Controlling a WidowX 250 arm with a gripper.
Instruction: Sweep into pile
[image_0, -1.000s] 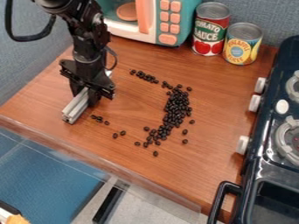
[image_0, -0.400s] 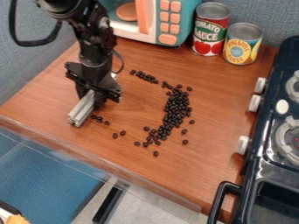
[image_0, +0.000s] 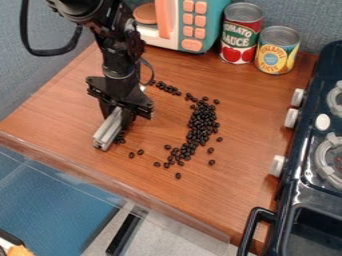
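the black arm (image_0: 123, 57) comes in from the upper left and hangs down over the left part of the table (image_0: 250, 120), its end effector (image_0: 117, 112) clamped on a pale metal bar (image_0: 108, 131) slanting toward the front edge. right of it, small dark beans (image_0: 202, 123) lie in a dense, curved heap mid-table, with a thin trail behind and strays near the bar.

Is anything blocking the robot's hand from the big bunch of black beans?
No big thing that I can see. Between the hand and the big bunch is mostly bare wooden top, plus some loose beans near the silver bar it holds.
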